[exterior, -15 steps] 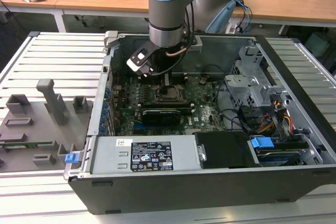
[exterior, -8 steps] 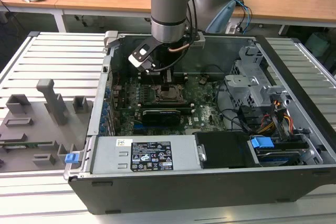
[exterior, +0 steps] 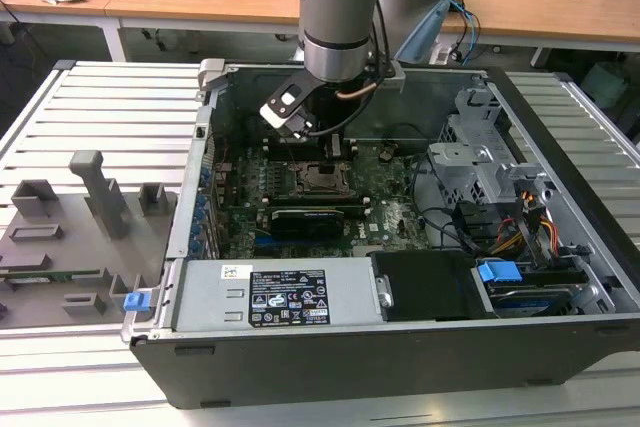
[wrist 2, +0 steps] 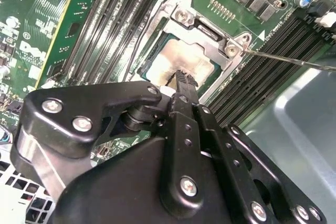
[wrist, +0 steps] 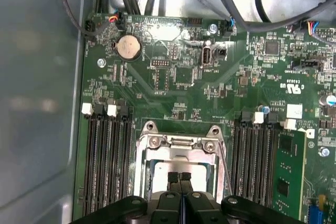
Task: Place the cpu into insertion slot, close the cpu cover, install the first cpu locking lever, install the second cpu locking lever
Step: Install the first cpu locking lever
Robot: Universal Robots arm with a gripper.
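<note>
Pressed together, my tool (wrist: 180,176) hovered at the cpu (wrist 2: 184,56), already seated in the insertion slot (exterior: 322,185) mid-frame in the exterior view, cpu cover (wrist: 140,171) seemingly down, one locking lever (wrist 2: 294,61) apparently unlatched.

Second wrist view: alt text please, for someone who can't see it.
The black gripper, shut, has its tip at the silvery top of the cpu, seated in the insertion slot with the metal frame of the cpu cover down around it. A thin locking lever juts free beside it, over black memory slots.
</note>
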